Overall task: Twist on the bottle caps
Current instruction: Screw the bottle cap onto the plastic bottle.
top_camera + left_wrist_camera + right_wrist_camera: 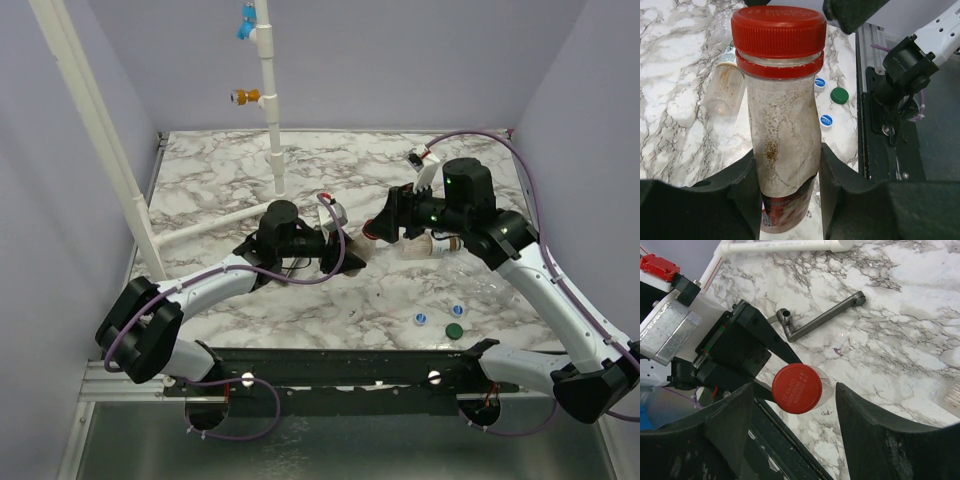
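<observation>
My left gripper (pixel 786 180) is shut on a clear bottle (pixel 785 125) with a reddish label, holding it by its lower body. A red cap (pixel 778 30) sits on the bottle's neck. In the right wrist view that red cap (pixel 796 388) faces the camera between the fingers (pixel 875 430) of my right gripper (pixel 795 405). This gripper is open, with a gap on each side of the cap. From above, the two grippers meet at mid-table around the red cap (pixel 368 233). Two white-and-blue caps (pixel 421 320) (pixel 457 310) and a green cap (pixel 454 330) lie near the front right.
Two more clear bottles (pixel 430 248) (pixel 490 285) lie on their sides under the right arm. A white pipe (pixel 272 110) with orange and blue fittings stands at the back. A dark metal crank (pixel 820 320) lies on the marble table (pixel 220 170).
</observation>
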Action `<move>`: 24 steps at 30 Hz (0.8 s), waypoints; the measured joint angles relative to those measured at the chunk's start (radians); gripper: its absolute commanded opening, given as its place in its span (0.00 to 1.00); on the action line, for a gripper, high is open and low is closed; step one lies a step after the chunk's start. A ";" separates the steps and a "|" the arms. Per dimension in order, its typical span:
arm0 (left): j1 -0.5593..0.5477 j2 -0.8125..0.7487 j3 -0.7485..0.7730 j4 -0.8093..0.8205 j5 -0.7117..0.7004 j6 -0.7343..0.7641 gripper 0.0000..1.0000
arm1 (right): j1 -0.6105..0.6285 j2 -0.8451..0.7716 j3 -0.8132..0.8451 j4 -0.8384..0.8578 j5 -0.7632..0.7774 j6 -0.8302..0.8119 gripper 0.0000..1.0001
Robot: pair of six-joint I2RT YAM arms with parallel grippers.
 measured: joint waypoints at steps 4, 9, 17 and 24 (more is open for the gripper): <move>0.003 -0.005 0.005 -0.010 0.009 -0.002 0.00 | 0.000 0.002 0.000 0.000 -0.005 0.000 0.69; 0.004 -0.005 0.006 -0.019 0.017 -0.007 0.00 | 0.008 0.021 0.000 0.001 -0.010 0.000 0.68; 0.005 -0.015 0.007 -0.034 0.024 -0.013 0.00 | 0.013 0.032 0.000 0.002 -0.014 -0.003 0.51; 0.009 -0.019 0.007 -0.039 0.022 -0.015 0.00 | 0.013 0.035 0.000 0.002 -0.013 0.001 0.30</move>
